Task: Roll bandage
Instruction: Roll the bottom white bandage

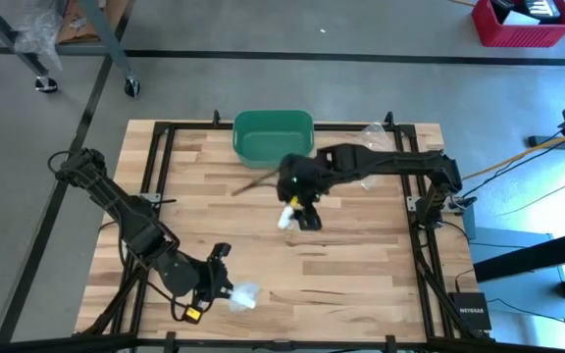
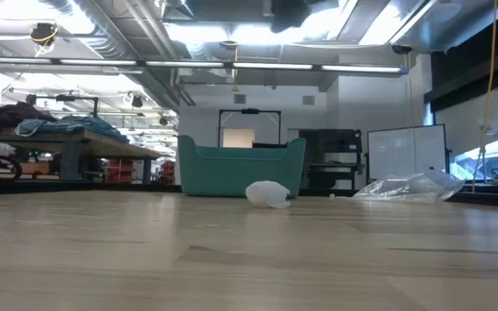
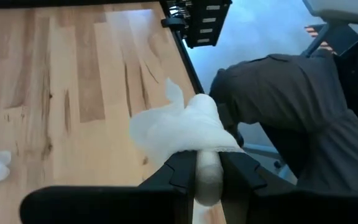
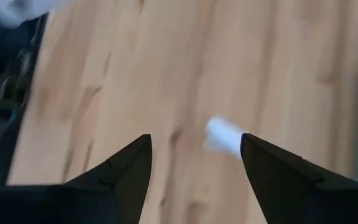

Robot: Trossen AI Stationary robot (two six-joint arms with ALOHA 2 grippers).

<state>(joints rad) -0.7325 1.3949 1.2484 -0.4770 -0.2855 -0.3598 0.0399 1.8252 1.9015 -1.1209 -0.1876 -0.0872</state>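
My left gripper [image 1: 222, 284] hovers near the table's near edge, shut on a white bandage [image 3: 179, 127]. Its loose gauze bunches out past the fingertips. A second small white roll [image 1: 286, 218] lies on the wood in the middle of the table and also shows in the low view [image 2: 269, 193]. My right gripper [image 1: 307, 218] hangs above and beside that roll, pointing steeply down. It is open, and the roll [image 4: 222, 135] sits on the table below, close to one finger, untouched. My left gripper pinches the bandage's rolled part [image 3: 208, 177] between its two fingers. The loose gauze [image 3: 166, 124] spills crumpled over and beyond the fingertips. The fingers slant downward toward the table's right. The bandage is lifted clear of the table.
A green bin [image 1: 273, 135] stands at the table's far edge, with a clear plastic bag [image 1: 376, 132] to its right. A dark grey cloth shape [image 3: 291, 112] shows beyond the table's edge in the left wrist view.
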